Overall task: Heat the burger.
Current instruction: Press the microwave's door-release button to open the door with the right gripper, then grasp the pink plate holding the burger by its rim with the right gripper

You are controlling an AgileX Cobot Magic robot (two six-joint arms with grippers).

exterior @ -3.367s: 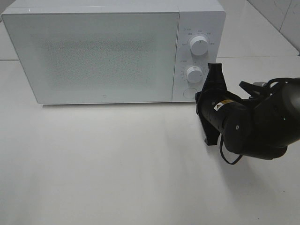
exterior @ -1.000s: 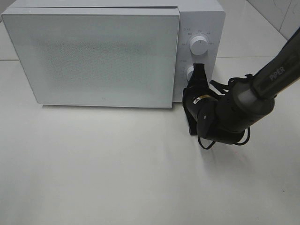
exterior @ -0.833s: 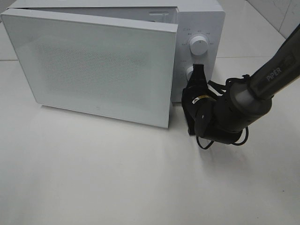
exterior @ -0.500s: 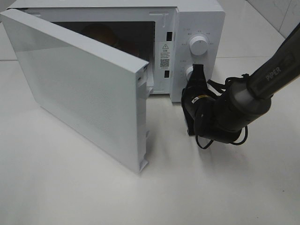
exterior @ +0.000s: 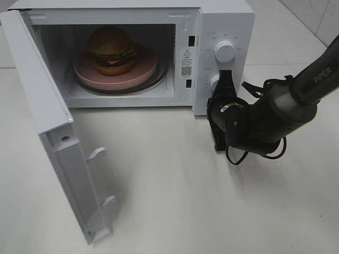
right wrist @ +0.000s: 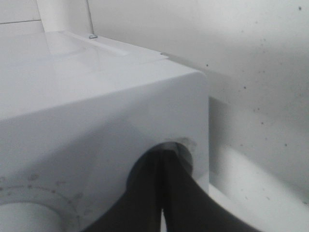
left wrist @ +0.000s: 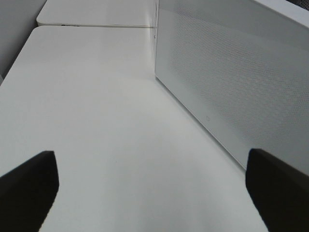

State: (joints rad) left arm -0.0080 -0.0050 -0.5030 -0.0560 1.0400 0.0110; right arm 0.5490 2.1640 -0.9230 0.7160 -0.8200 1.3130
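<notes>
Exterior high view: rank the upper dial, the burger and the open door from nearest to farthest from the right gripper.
1. Upper dial, just above the right gripper.
2. Burger, on the pink plate inside the microwave, leftward in the view.
3. Open door, swung out at the far left.

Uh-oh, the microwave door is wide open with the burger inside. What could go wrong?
The door sticks out over the table, so the open left gripper facing its outer side could bump it. The shut right gripper is right against the panel beside the lower knob; pulling away carelessly might twist it. The burger on its plate probably won't heat until the door is closed.
</notes>
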